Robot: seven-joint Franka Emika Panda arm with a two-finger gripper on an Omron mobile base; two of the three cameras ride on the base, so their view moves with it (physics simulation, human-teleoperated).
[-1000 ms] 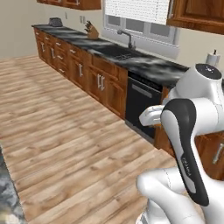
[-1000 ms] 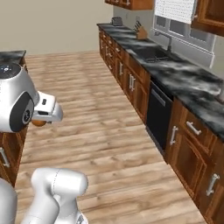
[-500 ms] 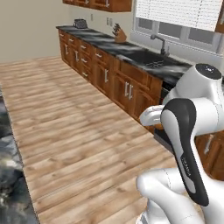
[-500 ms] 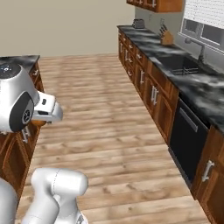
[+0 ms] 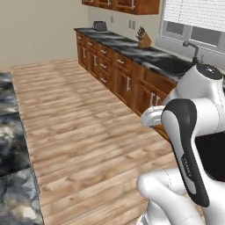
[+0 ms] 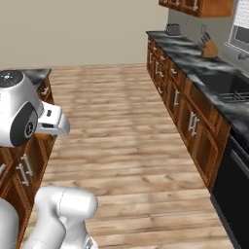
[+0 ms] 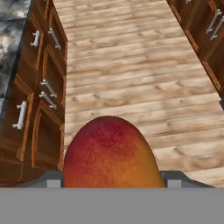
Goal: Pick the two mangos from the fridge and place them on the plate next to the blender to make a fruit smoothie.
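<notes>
Above the wooden floor (image 7: 144, 65), the jaws are clamped on a red-orange mango (image 7: 111, 155).

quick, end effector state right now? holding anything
End effector: closed on a red-orange mango, held between its fingers above the wood floor.

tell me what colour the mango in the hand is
Red blending into orange, clearest in the hand view: mango.

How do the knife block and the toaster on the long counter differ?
The knife block is tan wood with dark handles sticking up; the toaster is dark grey. The toaster sits at the counter's far end, the knife block nearer the sink. Both stand on the dark marbled counter.
</notes>
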